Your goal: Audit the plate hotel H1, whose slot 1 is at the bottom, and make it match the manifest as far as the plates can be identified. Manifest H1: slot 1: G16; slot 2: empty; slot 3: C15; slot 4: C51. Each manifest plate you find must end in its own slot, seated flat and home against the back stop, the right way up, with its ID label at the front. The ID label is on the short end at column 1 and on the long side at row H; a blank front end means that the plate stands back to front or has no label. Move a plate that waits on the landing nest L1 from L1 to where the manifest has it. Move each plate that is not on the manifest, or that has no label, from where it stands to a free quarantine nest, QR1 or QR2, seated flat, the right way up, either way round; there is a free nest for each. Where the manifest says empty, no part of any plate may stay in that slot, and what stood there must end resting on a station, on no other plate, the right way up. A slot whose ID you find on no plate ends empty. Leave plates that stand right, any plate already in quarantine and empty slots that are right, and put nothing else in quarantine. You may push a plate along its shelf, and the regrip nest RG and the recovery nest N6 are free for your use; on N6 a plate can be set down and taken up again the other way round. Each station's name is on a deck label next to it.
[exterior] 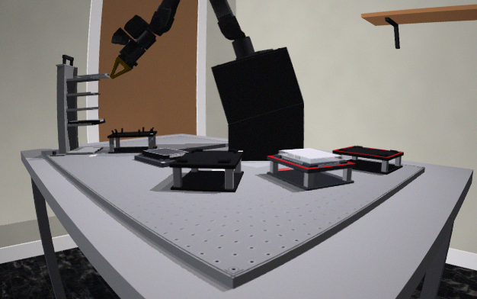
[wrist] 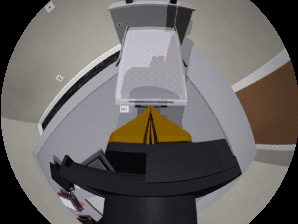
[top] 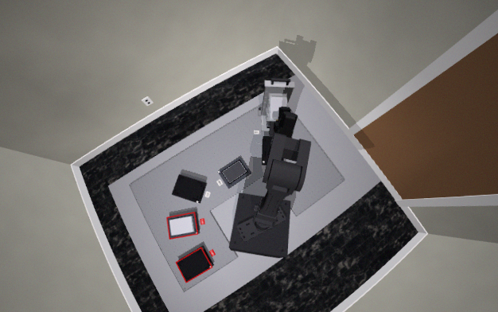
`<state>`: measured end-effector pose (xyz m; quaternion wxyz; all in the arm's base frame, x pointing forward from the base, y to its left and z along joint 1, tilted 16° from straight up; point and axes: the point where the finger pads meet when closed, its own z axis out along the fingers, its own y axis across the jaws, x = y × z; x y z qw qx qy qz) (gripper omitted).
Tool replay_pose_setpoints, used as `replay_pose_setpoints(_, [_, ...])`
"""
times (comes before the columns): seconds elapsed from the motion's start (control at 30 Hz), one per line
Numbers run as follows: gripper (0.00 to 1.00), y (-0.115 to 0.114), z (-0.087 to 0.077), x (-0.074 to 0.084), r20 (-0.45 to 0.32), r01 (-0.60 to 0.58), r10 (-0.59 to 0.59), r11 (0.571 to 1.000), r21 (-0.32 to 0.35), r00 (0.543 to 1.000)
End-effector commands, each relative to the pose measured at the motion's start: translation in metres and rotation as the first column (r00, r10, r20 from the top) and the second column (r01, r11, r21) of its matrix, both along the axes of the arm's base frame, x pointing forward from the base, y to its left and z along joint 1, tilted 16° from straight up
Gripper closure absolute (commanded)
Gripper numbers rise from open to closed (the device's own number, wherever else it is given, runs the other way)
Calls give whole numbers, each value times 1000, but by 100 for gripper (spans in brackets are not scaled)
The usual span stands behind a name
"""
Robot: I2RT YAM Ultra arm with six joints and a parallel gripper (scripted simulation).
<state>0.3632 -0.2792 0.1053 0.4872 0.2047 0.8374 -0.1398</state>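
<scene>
The plate hotel [exterior: 70,107] stands at the far left of the deck and also shows in the overhead view [top: 276,99]. A pale plate [exterior: 88,75] lies on its top level and fills the middle of the wrist view [wrist: 152,63]. A dark plate [exterior: 87,122] lies on the bottom level. The two levels between look bare from here. My gripper [exterior: 114,74] is shut and empty, and its tips [wrist: 150,119] are right at the pale plate's front edge. I can read no label.
A red-rimmed nest holds a white plate [top: 182,225], and a second red-rimmed nest [top: 194,264] is bare. A black raised nest [top: 189,187] and a low nest with a dark plate [top: 235,172] stand mid-deck. A pinned nest [exterior: 131,135] stands beside the hotel.
</scene>
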Motion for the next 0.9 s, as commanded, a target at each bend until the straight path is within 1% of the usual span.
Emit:
replay_pose_setpoints(0.0, [100,-3,9,4,16,1,0,1000,-13,1000])
replay_pose_setpoints(0.87, [100,-10,14,17,16,1,0,1000,-14,1000])
